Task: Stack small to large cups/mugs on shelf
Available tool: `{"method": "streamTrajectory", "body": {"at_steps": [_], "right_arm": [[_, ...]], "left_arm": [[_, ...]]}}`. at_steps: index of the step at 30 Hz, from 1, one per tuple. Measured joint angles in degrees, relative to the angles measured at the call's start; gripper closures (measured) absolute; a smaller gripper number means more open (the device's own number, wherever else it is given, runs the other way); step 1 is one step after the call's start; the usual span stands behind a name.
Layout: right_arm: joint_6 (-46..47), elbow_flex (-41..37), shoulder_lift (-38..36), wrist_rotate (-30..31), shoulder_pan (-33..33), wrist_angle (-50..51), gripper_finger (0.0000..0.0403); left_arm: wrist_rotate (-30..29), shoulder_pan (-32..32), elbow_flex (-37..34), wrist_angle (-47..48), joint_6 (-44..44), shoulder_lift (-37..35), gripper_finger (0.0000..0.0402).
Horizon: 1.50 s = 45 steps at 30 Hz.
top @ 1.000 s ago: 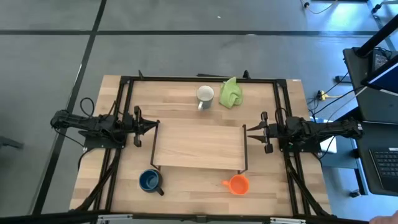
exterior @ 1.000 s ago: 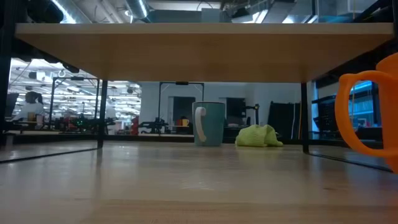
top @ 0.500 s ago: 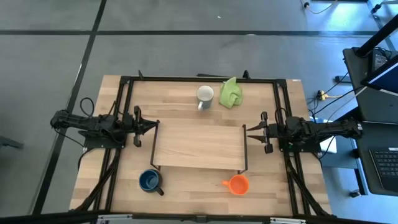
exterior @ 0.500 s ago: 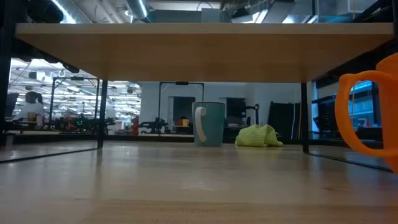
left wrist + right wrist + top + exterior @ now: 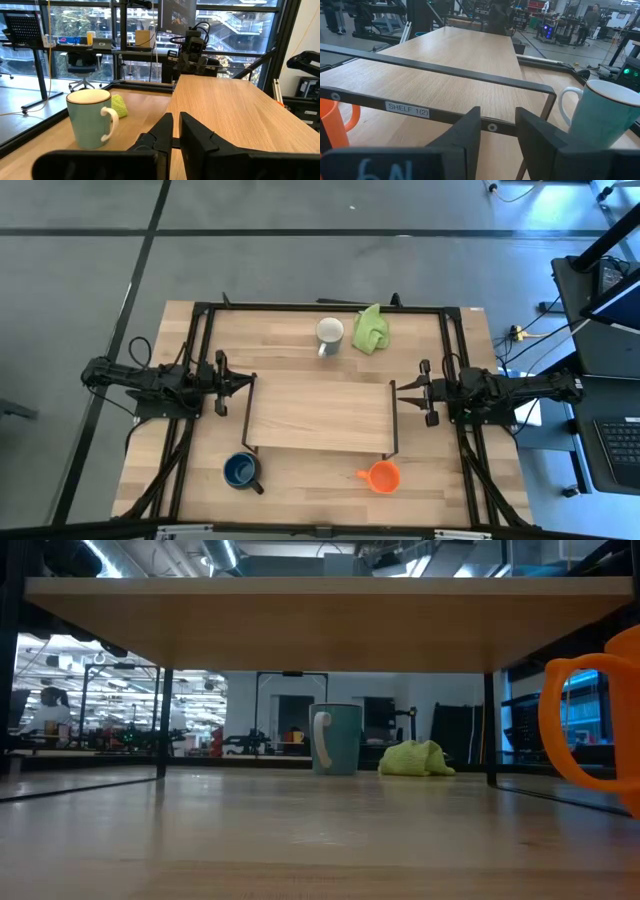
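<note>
We're parked at the shelf (image 5: pixel 318 412) ends; left gripper (image 5: pixel 243 381) nearly closed on the corner of the shelf's black metal frame; right gripper (image 5: pixel 400 391) slightly parted, holds nothing; shelf top bare; orange mug (image 5: pixel 383 476), blue mug (image 5: pixel 240 470) on the table in front, white-grey mug (image 5: pixel 329 333) behind beside green cloth (image 5: pixel 369 330); visible mugs look empty.
</note>
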State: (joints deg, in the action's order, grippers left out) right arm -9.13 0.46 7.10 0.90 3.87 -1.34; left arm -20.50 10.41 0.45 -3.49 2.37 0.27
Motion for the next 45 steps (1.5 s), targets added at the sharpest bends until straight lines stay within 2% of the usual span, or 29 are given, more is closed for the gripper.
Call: {"method": "streamTrajectory", "body": {"at_steps": [5,10,12,17,22,25,30,34,37,40,43,45], "right_arm": [[1.7,0.0,0.0,0.0,0.0,0.0,0.0279],[9.1,0.0,0.0,-0.1,0.0,-0.2,0.0279],[16.3,0.0,0.0,-0.7,0.0,-0.4,0.0279],[42.4,0.0,0.0,-1.8,0.0,-2.7,0.0279],[53.5,0.0,0.0,2.5,0.0,-5.1,0.0279],[53.7,0.0,0.0,4.4,0.0,-8.7,0.0279],[45.2,0.0,0.0,4.7,0.0,-12.7,0.0279],[44.7,0.0,0.0,4.8,0.0,-24.5,0.0279],[45.2,0.0,0.0,7.3,0.0,-31.1,0.0279],[49.2,0.1,0.0,13.6,0.0,-36.7,0.0279],[46.4,3.3,0.1,13.8,0.0,-38.4,0.0279],[42.7,8.8,1.5,12.8,0.0,-34.3,0.0279]], "left_arm": [[0.0,0.0,0.0,0.0,0.0,0.0,0.0376],[0.0,0.0,0.0,0.0,0.0,0.0,0.0376],[0.0,0.0,0.0,0.0,0.0,0.0,0.0376],[0.0,0.0,0.0,0.0,0.0,0.0,0.0376],[0.0,0.0,0.0,0.0,0.0,0.0,0.0376],[0.0,0.0,0.0,0.0,0.0,0.0,0.0376],[0.0,0.0,0.0,0.0,0.0,0.0,0.0376],[0.0,0.0,0.0,0.0,0.0,0.0,0.0376],[0.0,0.0,0.0,0.0,0.0,0.0,0.0376],[0.0,0.0,0.0,0.0,0.0,0.0,0.0376],[0.0,0.0,0.0,0.0,0.0,0.0,0.0376],[0.0,0.0,0.0,0.0,0.0,0.0,0.0376]]}}
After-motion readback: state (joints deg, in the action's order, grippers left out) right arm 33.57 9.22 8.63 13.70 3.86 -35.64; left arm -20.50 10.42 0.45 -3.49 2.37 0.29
